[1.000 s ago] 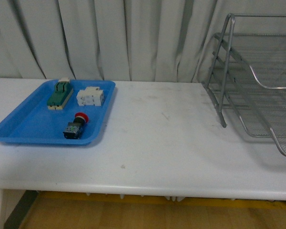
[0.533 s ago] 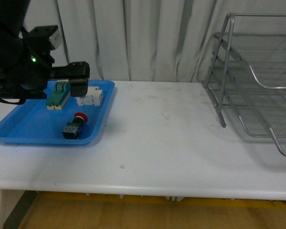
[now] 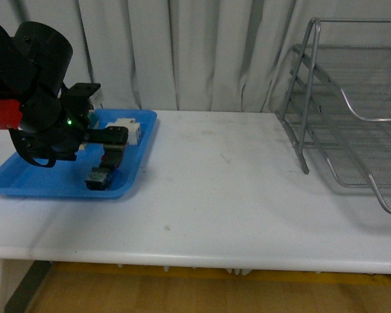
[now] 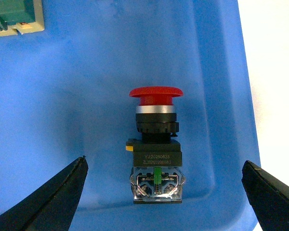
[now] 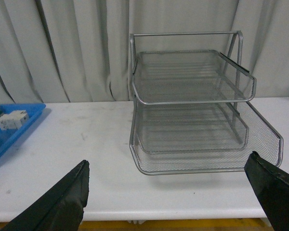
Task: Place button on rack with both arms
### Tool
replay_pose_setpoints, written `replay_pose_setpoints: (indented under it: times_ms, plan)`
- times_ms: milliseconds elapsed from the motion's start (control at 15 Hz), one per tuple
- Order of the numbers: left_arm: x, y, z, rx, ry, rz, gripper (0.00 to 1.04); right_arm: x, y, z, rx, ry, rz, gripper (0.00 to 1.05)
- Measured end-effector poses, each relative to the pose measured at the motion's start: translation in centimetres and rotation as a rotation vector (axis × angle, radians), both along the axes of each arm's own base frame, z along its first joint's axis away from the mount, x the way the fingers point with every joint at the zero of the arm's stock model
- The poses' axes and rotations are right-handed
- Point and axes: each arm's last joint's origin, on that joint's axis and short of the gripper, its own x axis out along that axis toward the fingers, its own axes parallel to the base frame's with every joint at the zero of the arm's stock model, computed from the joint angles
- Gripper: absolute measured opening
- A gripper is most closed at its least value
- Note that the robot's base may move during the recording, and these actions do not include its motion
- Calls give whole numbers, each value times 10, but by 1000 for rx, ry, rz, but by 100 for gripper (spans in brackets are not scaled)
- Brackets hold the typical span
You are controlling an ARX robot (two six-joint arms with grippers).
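Left gripper (image 4: 164, 164) is wide open, hovering right above the button (image 4: 155, 144), one finger on each side of it, no contact. The button lies on its side in the blue tray (image 3: 26, 177), near the front right corner. Its long axis, red cap to black body, runs across the gap between the fingers, so closing should pinch the body's flanks. Right gripper (image 5: 166, 162) is also open and empty, facing the rack (image 5: 192, 101), well apart from the button. Left arm is clearly the nearer.

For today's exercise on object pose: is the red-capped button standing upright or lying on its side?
Lying on its side: the button shows cap and body in profile, flat on the blue tray.
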Motion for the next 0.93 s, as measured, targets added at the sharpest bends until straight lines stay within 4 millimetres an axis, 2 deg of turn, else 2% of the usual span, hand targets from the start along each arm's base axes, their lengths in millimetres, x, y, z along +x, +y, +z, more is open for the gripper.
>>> replay_pose_setpoints:
  times_ms: [200, 533, 800, 867, 933]
  plan:
    - [6, 0, -4, 12, 0, -32, 98, 0, 0, 0, 0, 0, 0, 98]
    - [14, 5, -30, 47, 45, -21, 98, 0, 0, 0, 0, 0, 0, 98]
    - [23, 8, -33, 68, 42, -1, 98, 0, 0, 0, 0, 0, 0, 98]
    - [22, 8, -35, 66, 62, -6, 96, 0, 0, 0, 0, 0, 0, 98]
    - [21, 9, -38, 63, 74, -7, 83, 0, 0, 0, 0, 0, 0, 98]
